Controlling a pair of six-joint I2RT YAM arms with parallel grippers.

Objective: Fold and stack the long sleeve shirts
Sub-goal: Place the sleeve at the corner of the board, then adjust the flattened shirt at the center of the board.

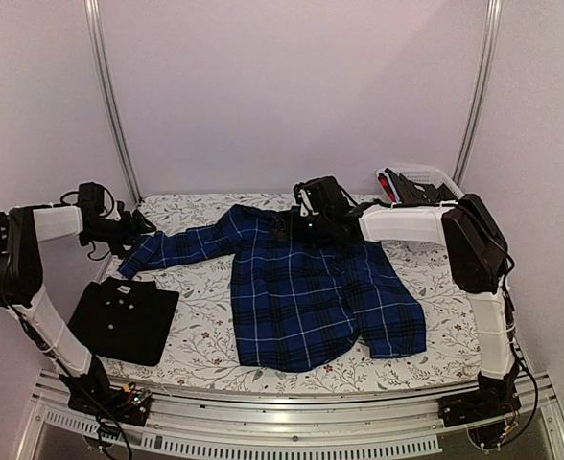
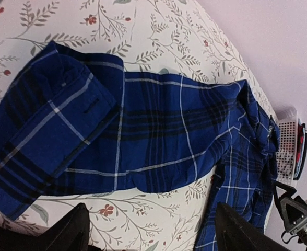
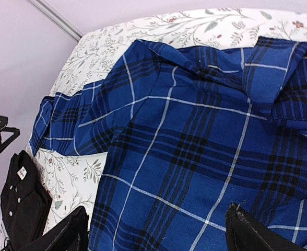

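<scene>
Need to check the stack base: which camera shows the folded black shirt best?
Top external: the whole folded black shirt lies near-left, left of the blue plaid shirt. Right wrist catches only part of it at the frame's lower left; left wrist shows only a sliver of it.

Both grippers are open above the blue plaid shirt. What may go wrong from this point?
1. The blue plaid cloth shirt is creased near its collar; folding now may trap those wrinkles.
2. Its stretched sleeve ends close to the folded black button-up shirt; dragging it may disturb that fold.
</scene>
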